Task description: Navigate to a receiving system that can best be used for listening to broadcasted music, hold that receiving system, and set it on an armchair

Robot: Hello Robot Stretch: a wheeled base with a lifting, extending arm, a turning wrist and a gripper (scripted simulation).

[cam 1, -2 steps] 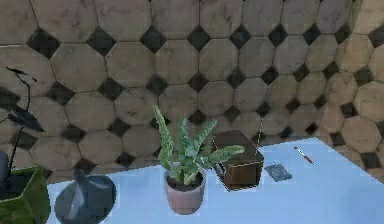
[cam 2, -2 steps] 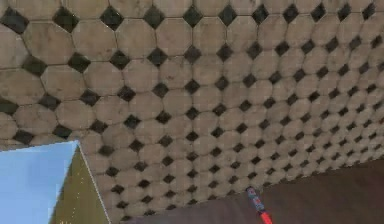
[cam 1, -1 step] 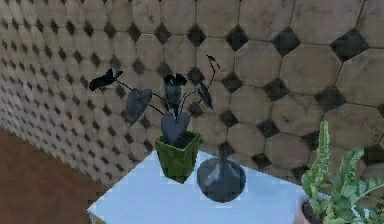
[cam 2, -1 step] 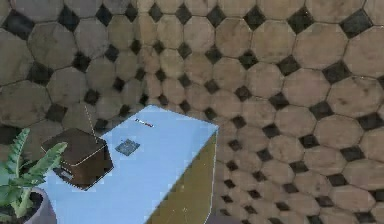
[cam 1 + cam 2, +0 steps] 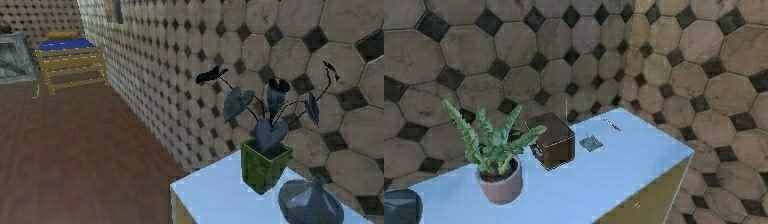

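Observation:
A small dark brown box (image 5: 552, 140) with a thin rod rising from its top, like a radio with an aerial, stands on a pale blue tabletop (image 5: 634, 165) in the arm side view. It sits near the table's far edge, close to the hexagon-tiled wall, just right of a potted plant.
A leafy green plant in a pinkish pot (image 5: 500, 180) stands left of the box. A flat grey square (image 5: 591, 143) and a small stick (image 5: 612, 126) lie to its right. Ahead, a dark-leaved plant in a green pot (image 5: 266, 160) and a grey vase (image 5: 308, 203) stand on the table corner. Wood floor runs left to a yellow frame (image 5: 70, 62).

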